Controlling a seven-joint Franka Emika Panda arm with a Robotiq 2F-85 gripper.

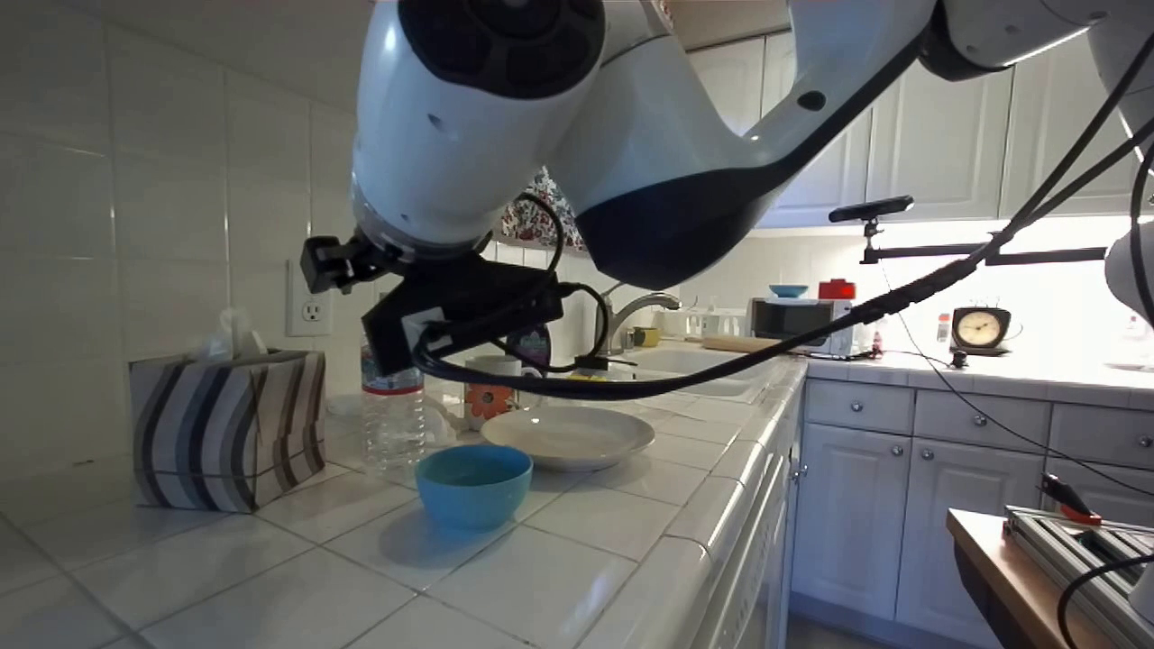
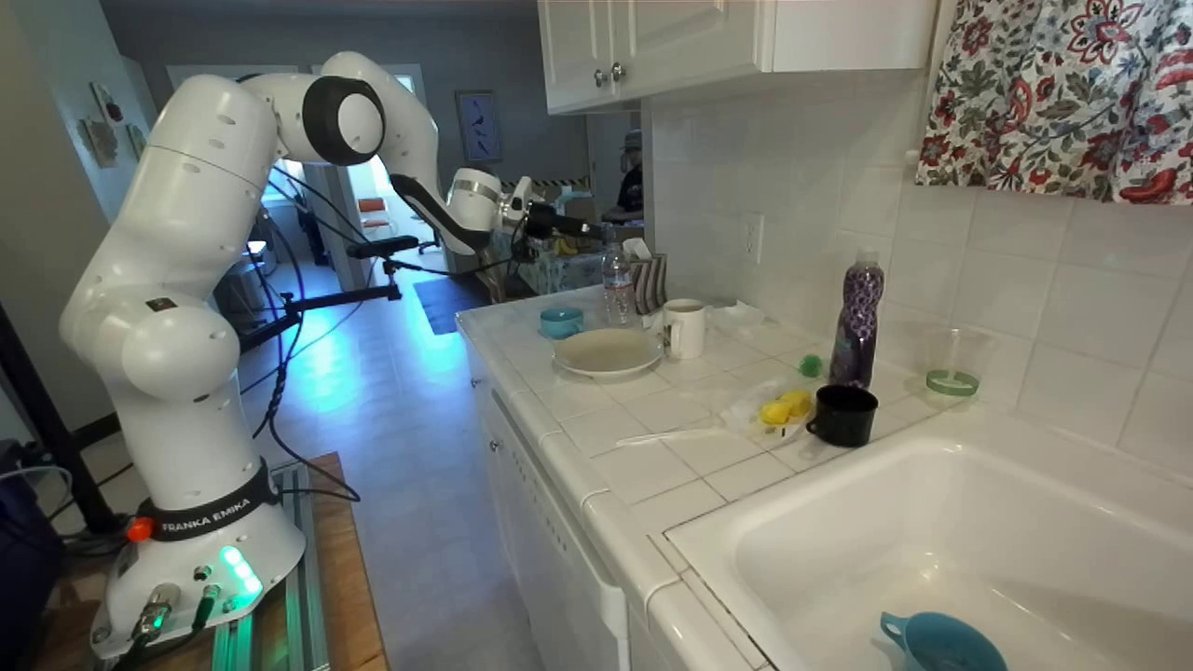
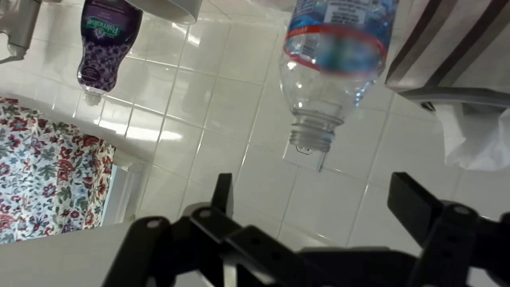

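End effector [image 3: 312,195] spread wide, holding nothing.
Uncapped water bottle [image 3: 334,59], upper centre in wrist view, stands upright on table [image 1: 532,577], no grip on it.

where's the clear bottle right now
In an exterior view, the clear bottle stands on the counter, left of centre, right of the striped tissue box and behind the near blue bowl.

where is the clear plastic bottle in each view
In an exterior view: the clear plastic bottle is left of centre, right of the striped tissue box.
In an exterior view: the clear plastic bottle is near the middle, left of the striped tissue box.
Wrist view: the clear plastic bottle is at the top, right of centre, neck pointing down, left of the striped tissue box.
Shared landmark: the striped tissue box.
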